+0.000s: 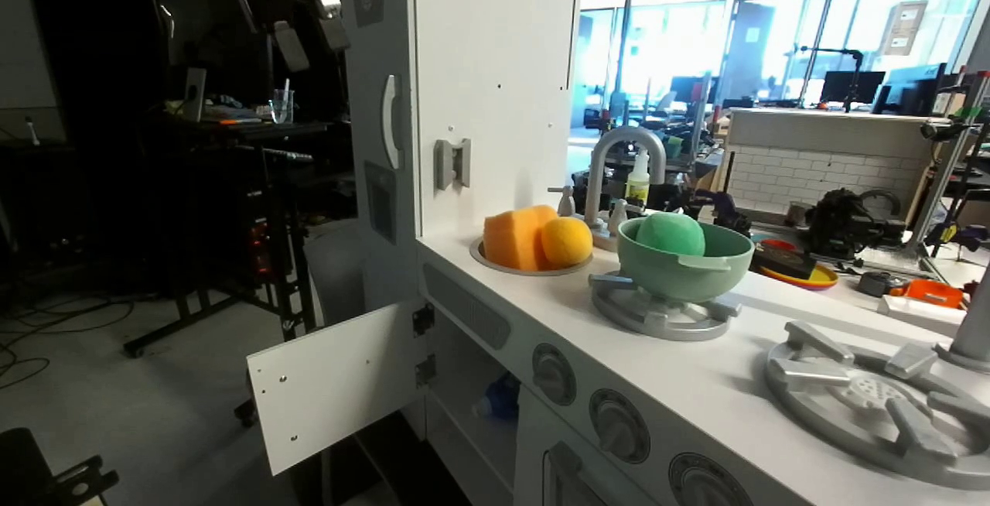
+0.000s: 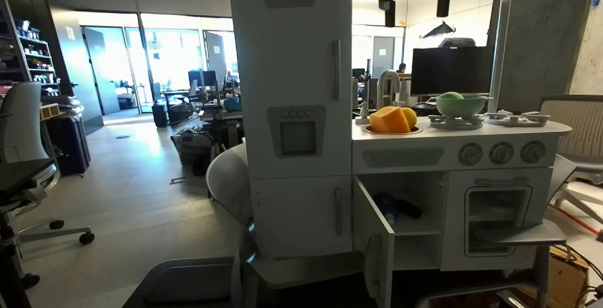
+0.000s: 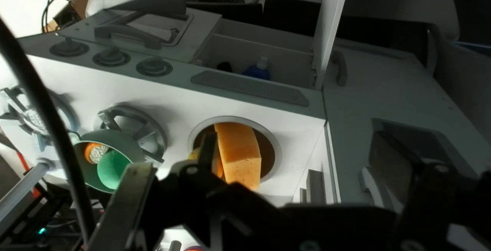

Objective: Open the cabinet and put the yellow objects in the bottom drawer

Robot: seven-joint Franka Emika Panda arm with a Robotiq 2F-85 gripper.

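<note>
Cabinet (image 2: 292, 82) and counter (image 1: 704, 382) form one white unit, and we see one low door (image 1: 340, 382), below the counter, swung open. Our one gripper (image 2: 416, 16) hangs above counter level, its two fingers (image 2: 443, 5) spread well apart. We find one round basin (image 3: 278, 147), two grey burners (image 1: 870, 391) and one green bowl (image 1: 688, 282) set on a burner. Inside the basin sit the yellow objects (image 2: 393, 119): we count one orange block (image 1: 510, 239) and, just beside it, one round yellow-orange ball (image 1: 566, 241). One green ball (image 1: 671, 234) and one smaller orange-and-white piece (image 3: 95, 152) lie in the bowl.
</note>
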